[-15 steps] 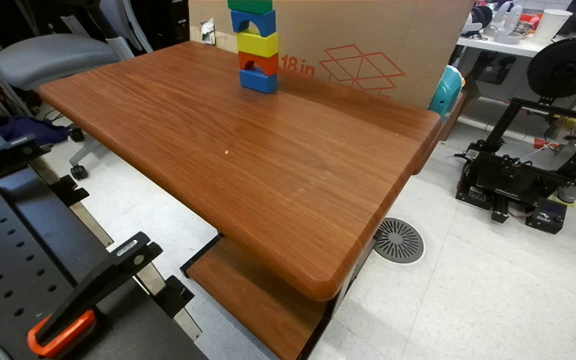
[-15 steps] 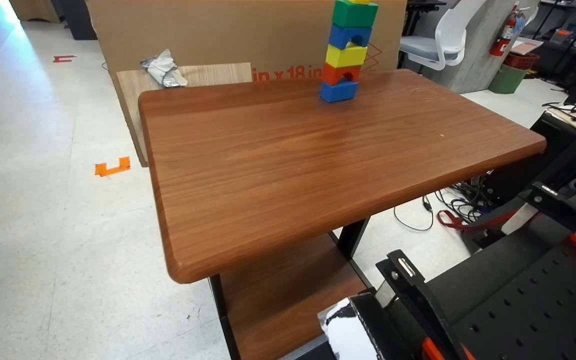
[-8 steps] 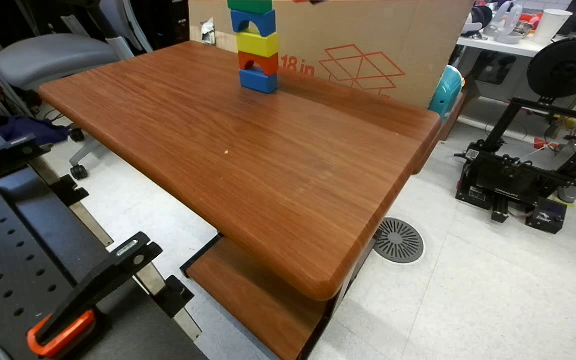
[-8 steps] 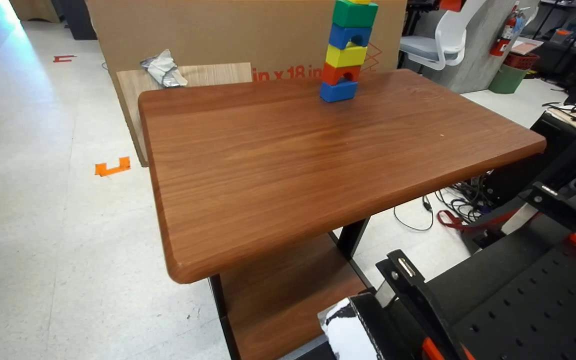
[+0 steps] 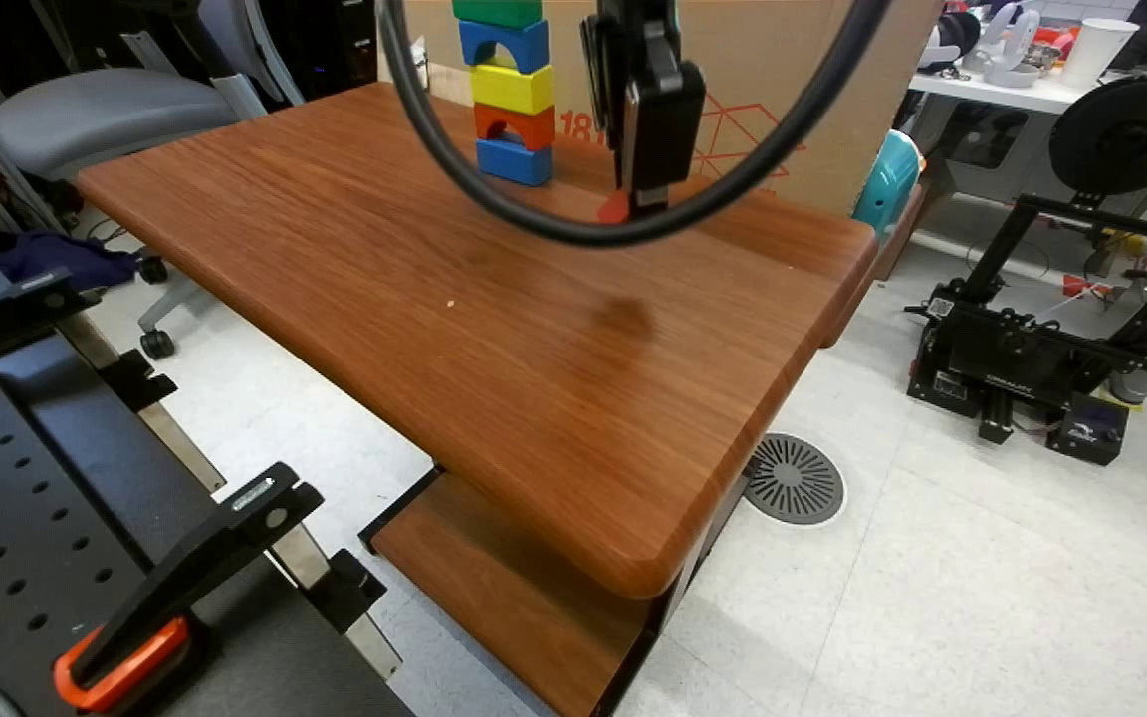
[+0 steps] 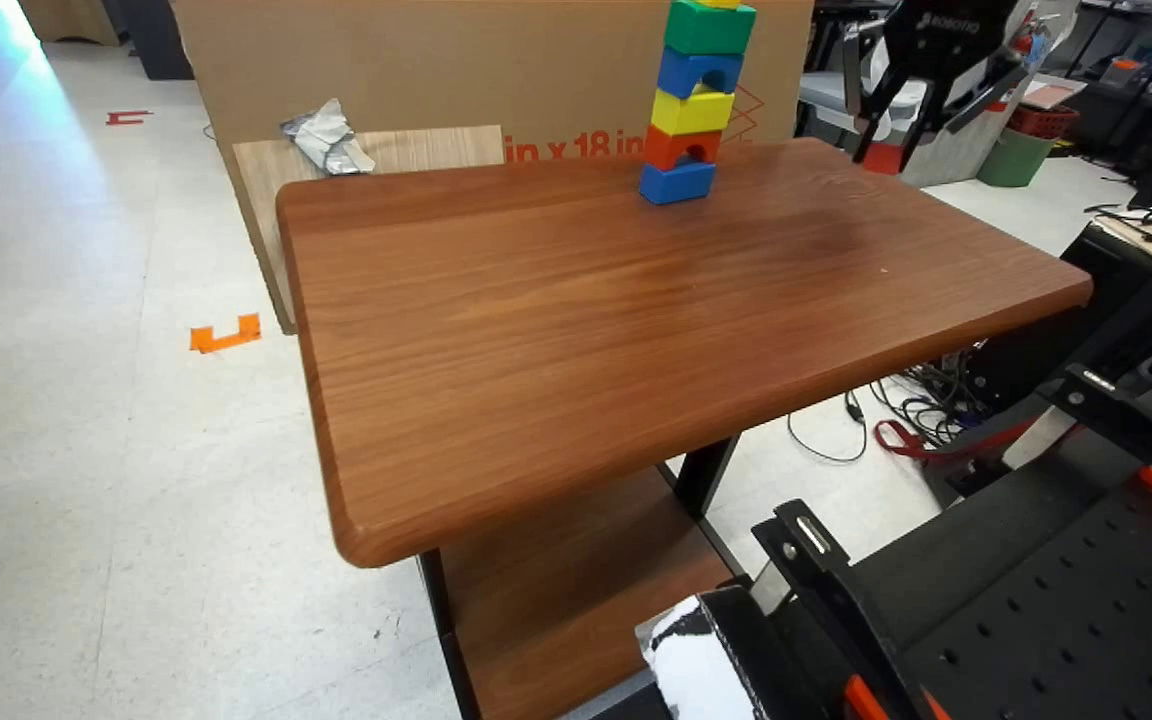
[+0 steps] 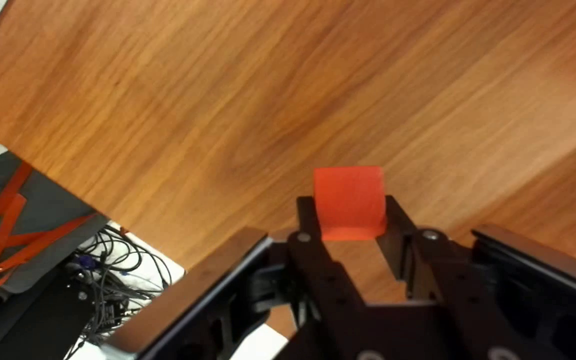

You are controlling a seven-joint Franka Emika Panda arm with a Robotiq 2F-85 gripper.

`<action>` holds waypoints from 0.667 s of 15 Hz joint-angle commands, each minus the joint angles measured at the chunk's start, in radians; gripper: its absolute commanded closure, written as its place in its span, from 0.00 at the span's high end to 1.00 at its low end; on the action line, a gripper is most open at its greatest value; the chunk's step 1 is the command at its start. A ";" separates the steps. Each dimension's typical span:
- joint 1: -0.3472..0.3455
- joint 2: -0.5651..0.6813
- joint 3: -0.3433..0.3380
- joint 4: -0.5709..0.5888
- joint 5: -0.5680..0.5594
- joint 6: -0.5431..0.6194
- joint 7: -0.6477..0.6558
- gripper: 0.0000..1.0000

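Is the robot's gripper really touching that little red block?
Touching. The wrist view shows the gripper closed on the red block, its black fingertips against both sides with no gap showing.

The gripper (image 6: 883,158) hung above the tabletop (image 6: 496,330), apart from it, its two fingers (image 7: 308,217) aimed downward. In an exterior view it leaned, its lower end closer to the far right corner than the palm (image 6: 946,25) was. In an exterior view its black cable (image 5: 573,236) sagged in a wide loop across the far edge, and behind that the gripper pointed nearly straight down. In the wrist view the fingers lay level, squeezed inward on what they held.
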 commanded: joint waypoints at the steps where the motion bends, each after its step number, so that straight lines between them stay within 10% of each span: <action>1: 0.045 0.105 -0.033 0.070 0.013 0.002 0.047 0.08; 7: 0.073 0.132 -0.050 0.070 0.007 0.002 0.056 0.08; 9: 0.081 0.121 -0.056 0.059 0.004 0.004 0.058 0.59; 10: 0.086 0.100 -0.058 0.043 0.003 0.011 0.058 0.59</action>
